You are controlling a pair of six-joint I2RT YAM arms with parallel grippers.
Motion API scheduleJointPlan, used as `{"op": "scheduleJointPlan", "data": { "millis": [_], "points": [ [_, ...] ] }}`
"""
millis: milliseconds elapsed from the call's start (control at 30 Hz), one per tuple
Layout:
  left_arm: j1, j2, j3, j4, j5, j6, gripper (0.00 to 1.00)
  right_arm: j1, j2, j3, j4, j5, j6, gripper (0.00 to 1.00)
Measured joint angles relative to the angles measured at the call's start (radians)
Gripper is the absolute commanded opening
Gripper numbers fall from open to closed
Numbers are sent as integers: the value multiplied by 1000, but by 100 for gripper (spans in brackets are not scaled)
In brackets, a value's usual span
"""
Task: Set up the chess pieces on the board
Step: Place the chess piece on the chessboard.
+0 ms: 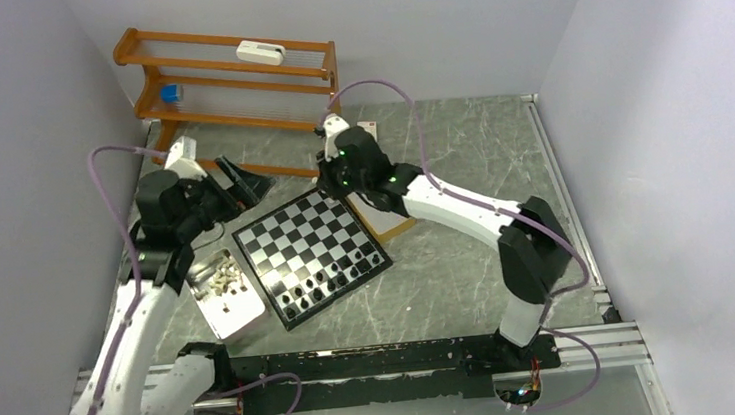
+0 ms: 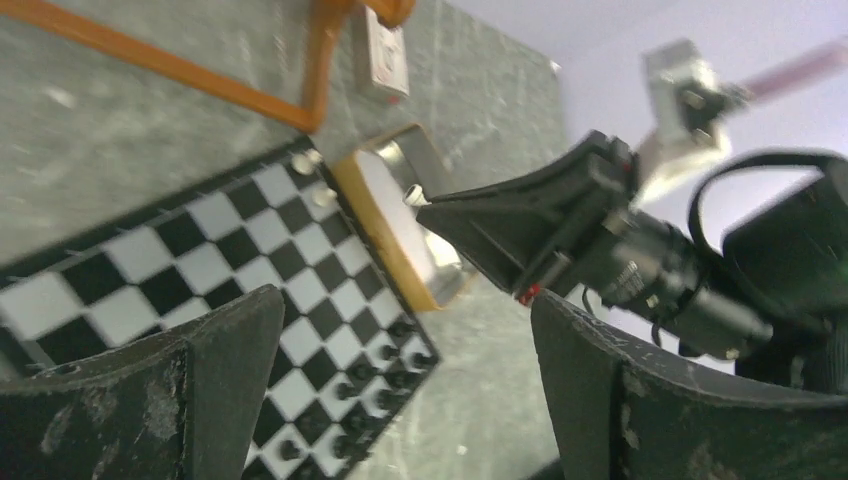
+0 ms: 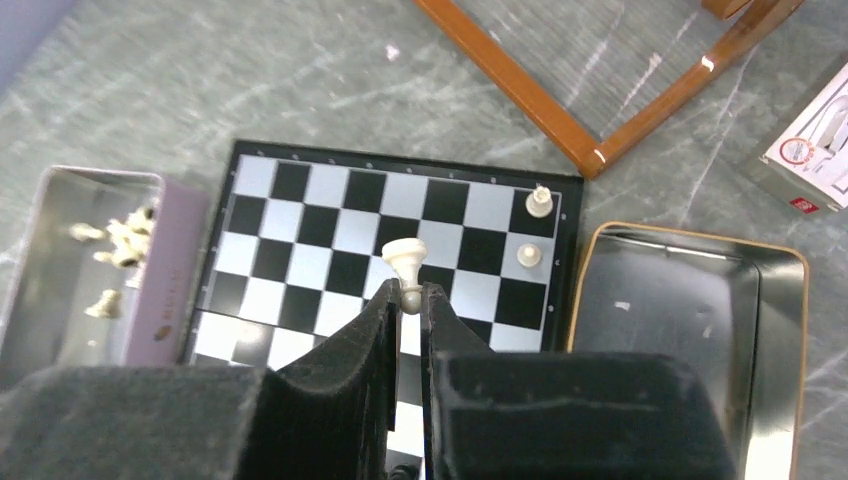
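Observation:
The board [image 1: 298, 236] lies tilted at mid-table, with black chess pieces [image 1: 335, 279] lined along its near right rows. Two cream pieces [image 3: 540, 202] stand at its far corner. My right gripper [image 3: 405, 290] is shut on a cream pawn [image 3: 404, 258], hanging over the board's far squares; the left wrist view shows that pawn [image 2: 412, 194] at its tip. My left gripper [image 1: 246, 183] stands open and empty above the board's far left edge, its fingers [image 2: 230, 370] spread wide. More cream pieces [image 1: 224, 276] lie in the left metal tray [image 1: 238, 317].
An orange-rimmed metal tray [image 3: 690, 330] sits empty at the board's right side. A wooden rack [image 1: 232, 79] stands at the back left, its foot bar [image 3: 520, 90] close behind the board. A small white box [image 3: 810, 150] lies behind the orange-rimmed tray.

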Motion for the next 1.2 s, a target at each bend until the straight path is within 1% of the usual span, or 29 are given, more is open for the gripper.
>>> {"op": "scheduleJointPlan", "data": {
  "millis": [167,300,433,633,833,1200],
  "points": [
    [0,-208,10,-132,-136,216,98,1,187,236,-209,31,-74,0],
    [-2,-285,11,-187,-225,330,98,10,353,445,-379,74,-133,0],
    [-3,-290,1,-232,-296,382,98,31,465,585,-528,111,-178,0],
    [-4,-319,-4,-282,-389,400,98,67,621,793,-710,145,-217,0],
    [-7,-342,-4,-290,-435,402,98,74,701,904,-818,166,-228,3],
    [-9,-348,-4,-304,-461,402,98,74,724,941,-886,205,-232,7]
  ]
}}
